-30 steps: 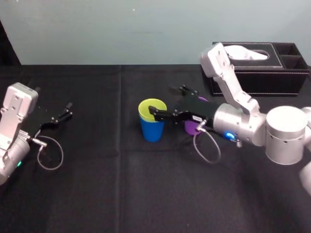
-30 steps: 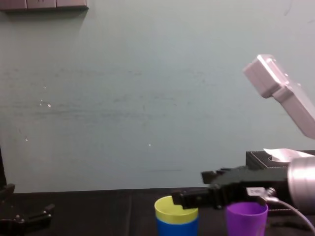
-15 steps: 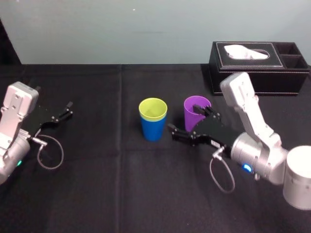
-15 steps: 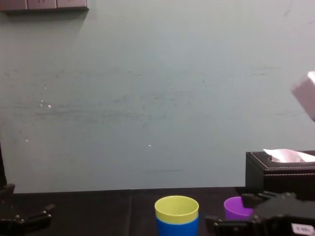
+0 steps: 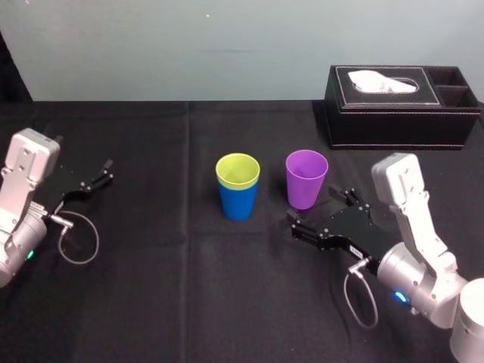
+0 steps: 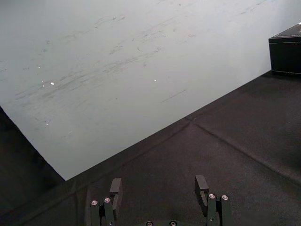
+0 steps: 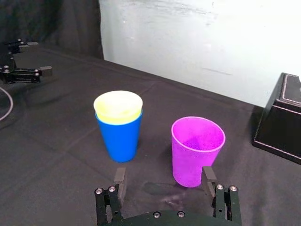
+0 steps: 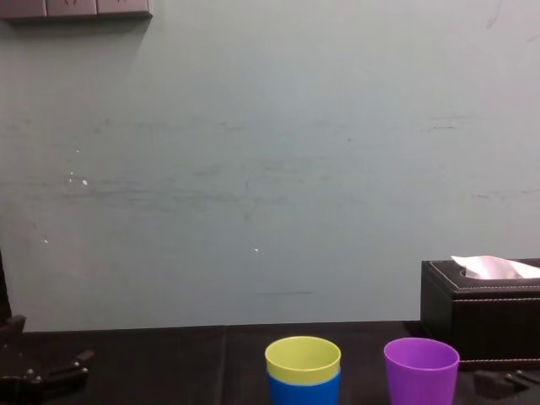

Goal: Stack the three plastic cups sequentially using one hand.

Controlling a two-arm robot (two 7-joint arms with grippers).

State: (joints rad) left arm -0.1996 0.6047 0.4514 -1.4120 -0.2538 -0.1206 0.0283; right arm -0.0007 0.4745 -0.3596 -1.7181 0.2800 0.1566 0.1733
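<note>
Stack: yellow-green cup nested in blue cup, apparently seated. Right gripper withdrawn lower right, fingers spread, empty. Purple cup pending. Left gripper parked far left, likewise spread.

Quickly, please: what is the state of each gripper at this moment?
Left gripper: open, holding nothing, parked at the left of the table.
Right gripper: open, holding nothing, close to the purple cup but not touching it.

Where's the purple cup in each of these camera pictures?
Head: purple cup centre-right, beside the stacked cups.
Chest: bottom edge, right of centre.
Right wrist: just beyond the right hand.
Left wrist: wall, cloth, tissue box corner.
Shared landmark: the black tissue box, behind the cup.
</note>
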